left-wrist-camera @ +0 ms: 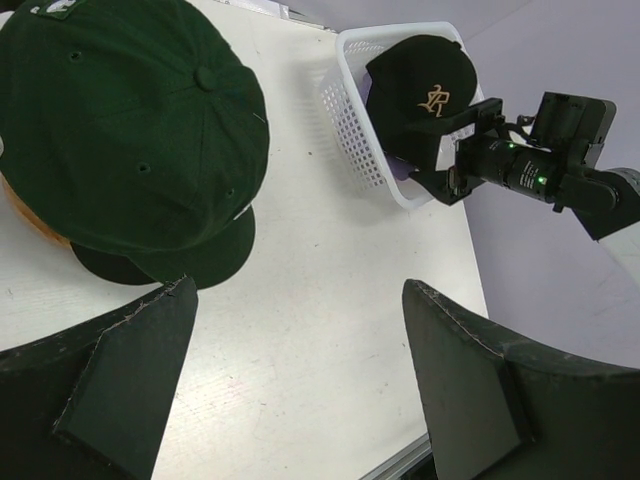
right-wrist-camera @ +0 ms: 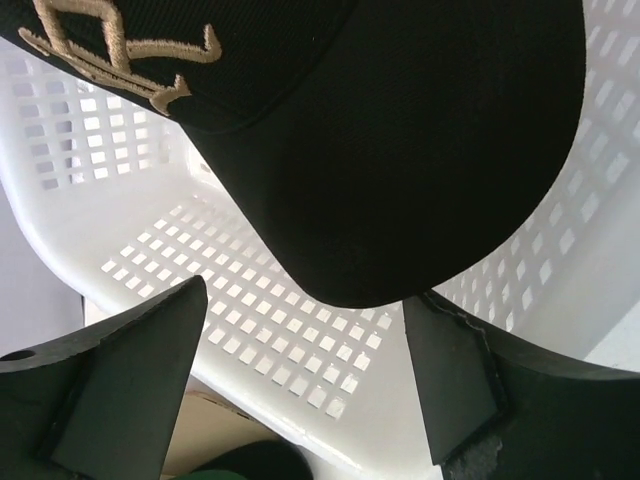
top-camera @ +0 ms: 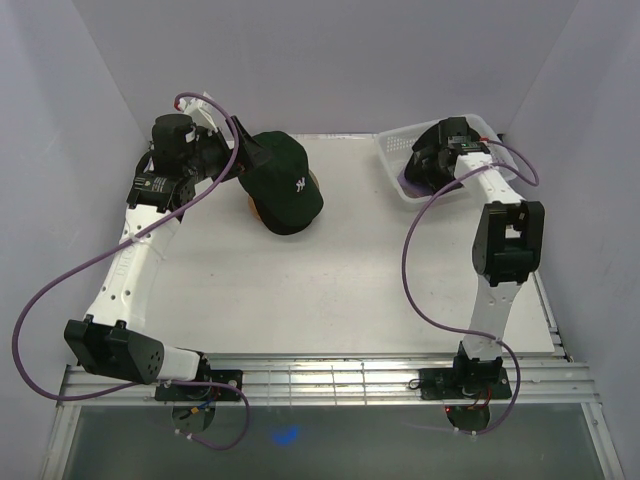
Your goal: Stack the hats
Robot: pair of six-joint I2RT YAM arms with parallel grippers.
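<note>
Pale grey walls close in a smooth white counter [top-camera: 330, 280]. At its far left a dark green cap [top-camera: 285, 185] of soft woven fabric, with panel seams, a top button and a small white embroidered logo, sits stacked on other hats. Only an orange-brown edge of the lowest hat shows beneath it. A second brim [left-wrist-camera: 105, 265], black, pokes out under the green one, and the rest of that cap is covered.

The left claw [left-wrist-camera: 300, 380] hangs just beside this pile, its flat dark fingers [left-wrist-camera: 120, 370] spread apart with only bare counter between them.

At the far right stands a white plastic mesh basket [top-camera: 392, 152] with a square-holed grid and rounded corners. A black cap [left-wrist-camera: 420, 85] with a gold embroidered logo sits in it, the curved stiff brim [right-wrist-camera: 400, 150] pointing toward the right wrist camera. A sliver of lavender fabric [left-wrist-camera: 400, 172] shows low in the basket, too hidden to make out its shape.

The right claw [right-wrist-camera: 300, 380] is inside the basket with its fingers [right-wrist-camera: 130, 380] wide apart, and the brim's edge lies just beyond their tips. Whether they touch it cannot be told. From the top view the arm covers most of the basket's contents.
</note>
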